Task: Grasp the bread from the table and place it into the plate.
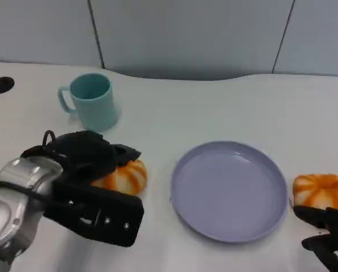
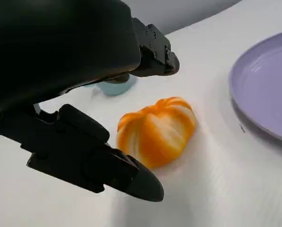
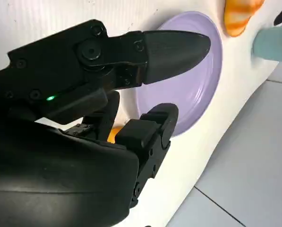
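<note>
Two orange-and-white breads lie on the white table (image 1: 225,102), one on each side of the purple plate (image 1: 229,191), and neither is in the plate yet. The left bread (image 1: 123,177) sits just beside the plate's left rim, and the left hand (image 1: 86,170) is right over it. In the left wrist view this bread (image 2: 156,131) lies between the fingers: one finger (image 2: 152,52) reaches past its far side and another (image 2: 107,165) passes its near side. The fingers are apart and I see a gap on both sides, so the hand is spread around the bread and does not hold it.

The right bread (image 1: 322,191) lies just beside the plate's right rim, and the right hand (image 1: 327,235) is just in front of it, near the robot. Its fingers are apart and hold nothing.

The left bread is round, with no clear long axis, so I think the turn of the wrist matters little. The left hand is the one better placed. Its next move, I judge, is to settle further over the bread with the fingers still open, then close them and carry the bread to the right, into the plate. A teal mug (image 1: 92,101) stands well behind the left hand.
</note>
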Robot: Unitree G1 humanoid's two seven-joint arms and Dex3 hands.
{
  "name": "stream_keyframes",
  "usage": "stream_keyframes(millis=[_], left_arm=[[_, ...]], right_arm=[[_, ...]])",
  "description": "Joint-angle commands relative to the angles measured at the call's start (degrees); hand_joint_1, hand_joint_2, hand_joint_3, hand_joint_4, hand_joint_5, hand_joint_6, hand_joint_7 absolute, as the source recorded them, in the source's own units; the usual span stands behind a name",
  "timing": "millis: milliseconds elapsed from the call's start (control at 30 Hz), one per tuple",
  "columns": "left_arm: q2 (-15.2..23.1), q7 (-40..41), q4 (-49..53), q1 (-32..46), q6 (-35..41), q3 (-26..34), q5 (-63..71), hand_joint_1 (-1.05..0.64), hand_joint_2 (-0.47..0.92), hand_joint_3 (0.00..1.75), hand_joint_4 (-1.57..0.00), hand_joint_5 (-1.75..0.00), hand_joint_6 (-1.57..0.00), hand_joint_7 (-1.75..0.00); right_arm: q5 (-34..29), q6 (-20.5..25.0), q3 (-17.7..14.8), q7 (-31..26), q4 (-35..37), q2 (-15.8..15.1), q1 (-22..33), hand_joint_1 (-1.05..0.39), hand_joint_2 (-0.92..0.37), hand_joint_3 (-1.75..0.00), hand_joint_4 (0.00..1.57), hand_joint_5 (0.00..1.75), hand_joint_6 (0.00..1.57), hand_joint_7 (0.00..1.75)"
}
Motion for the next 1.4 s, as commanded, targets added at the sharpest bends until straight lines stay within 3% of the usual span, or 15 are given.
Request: stream_keyframes(millis=[33, 267, 600, 933, 1100, 1400], left_arm=[[-4.04, 2.32, 10.62, -5.68, 3.3, -2.77, 1.46, -0.68, 0.72, 0.0, 0.0, -0.23, -0.15, -0.01], [-11.07, 9.66, 26.35, -12.69, 9.07, -6.65, 3.41, -0.66, 0.75, 0.01, -0.01, -0.2, -0.17, -0.01], [-15.43, 11.66, 40.06, -18.0, 11.04, -9.71, 1.28, -0.67, 0.74, 0.0, 0.0, -0.23, -0.21, -0.01], [-15.17, 11.22, 46.26, -20.45, 10.19, -11.69, -0.82, -0.7, 0.75, 0.0, -0.05, -0.22, -0.25, -0.02], [-13.04, 9.43, 46.68, -21.09, 9.31, -13.89, 0.25, -0.65, 0.74, 0.0, -0.07, -0.22, -0.28, -0.02], [-11.66, 5.73, 47.33, -23.09, 8.77, -15.78, -0.08, -0.58, 0.78, 0.01, -0.01, -0.16, -0.22, 0.0]], right_arm=[[-0.52, 0.71, -0.32, -0.32, -1.44, -0.61, 0.7, -0.42, -0.92, -0.39, 0.46, 0.77, 0.71, 0.0], [0.35, 0.56, -1.02, 0.29, -2.11, -0.57, 1.54, -0.41, -0.92, -0.4, 0.46, 0.77, 0.69, 0.0], [0.96, 1.29, -1.35, 0.26, -3.69, -0.35, 2.72, -0.42, -0.92, -0.41, 0.44, 0.76, 0.68, 0.0], [0.67, 1.41, -1.48, 0.2, -4.5, -0.65, 3.28, -0.42, -0.92, -0.42, 0.44, 0.75, 0.67, 0.0], [0.89, 1.15, -1.69, 0.28, -4.51, -0.68, 3.36, -0.41, -0.92, -0.43, 0.44, 0.75, 0.67, 0.0], [1.62, 1.09, -2.29, 0.72, -4.5, -0.53, 3.55, -0.42, -0.92, -0.43, 0.43, 0.74, 0.67, 0.0]])
